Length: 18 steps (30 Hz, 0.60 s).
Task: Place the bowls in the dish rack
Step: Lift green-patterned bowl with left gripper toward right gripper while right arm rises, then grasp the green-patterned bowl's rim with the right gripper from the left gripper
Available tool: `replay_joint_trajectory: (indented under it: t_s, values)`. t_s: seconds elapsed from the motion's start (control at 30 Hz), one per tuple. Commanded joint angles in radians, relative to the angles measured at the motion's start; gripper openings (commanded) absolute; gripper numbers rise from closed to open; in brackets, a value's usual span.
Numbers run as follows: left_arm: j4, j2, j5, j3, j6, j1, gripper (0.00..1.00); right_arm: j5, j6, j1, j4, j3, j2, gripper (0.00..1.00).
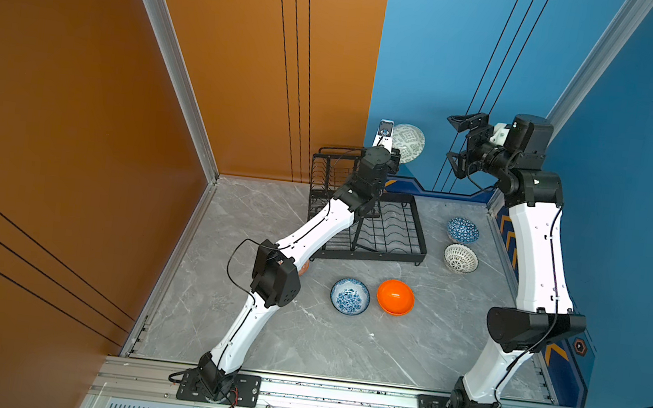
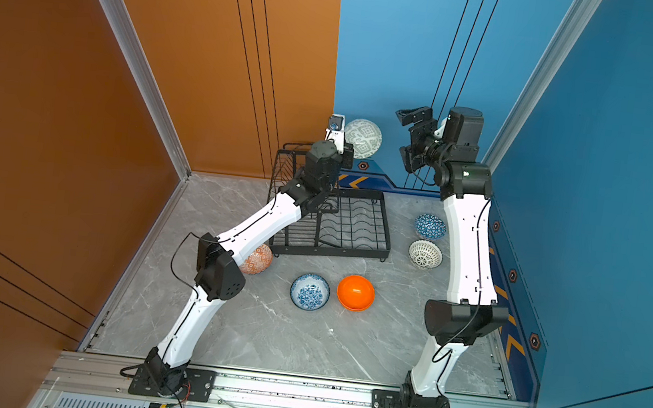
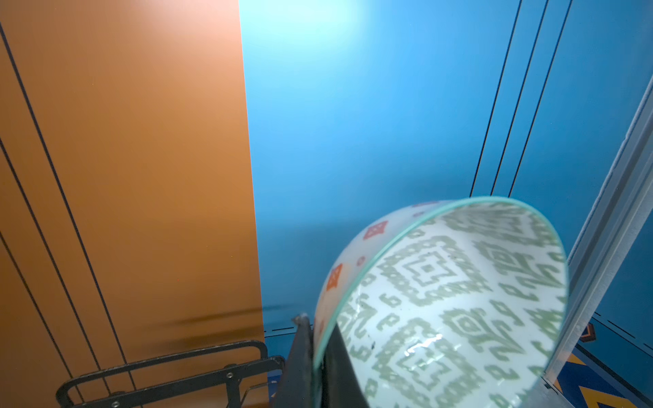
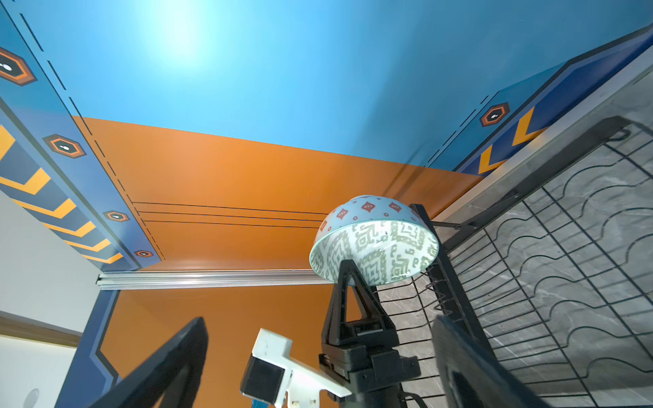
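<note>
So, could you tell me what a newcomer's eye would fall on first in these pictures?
The pale green patterned bowl, held aloft and tilted in the shut left jaws near the far end of the black dish rack, catches the eye first. Next come the glossy orange bowl on the grey table in front of the rack, and the right jaws, wide open in the air beside the raised bowl.

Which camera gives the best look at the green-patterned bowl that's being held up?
The right wrist view: the green-patterned bowl shows whole, inside and outside, pinched at its rim by the left gripper. The left wrist view shows it large but cropped. Both top views show it small, raised near the dish rack.
</note>
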Motion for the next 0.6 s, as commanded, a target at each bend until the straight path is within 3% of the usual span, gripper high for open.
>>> replay_joint_trajectory:
  t_s: [0.0,0.23,0.57]
  values:
    - [0.107,-0.041,-0.030,-0.029,0.022,-0.028,0.00,-0.040,0.070,0.013,0.070,-0.023,0.006,0.96]
    - [0.137,-0.070,-0.029,-0.102,0.033,-0.063,0.00,-0.052,0.135,0.036,0.143,-0.020,0.038,0.88]
    - [0.164,-0.066,-0.056,-0.096,0.064,-0.079,0.00,-0.033,0.145,0.029,0.140,-0.117,0.021,0.81]
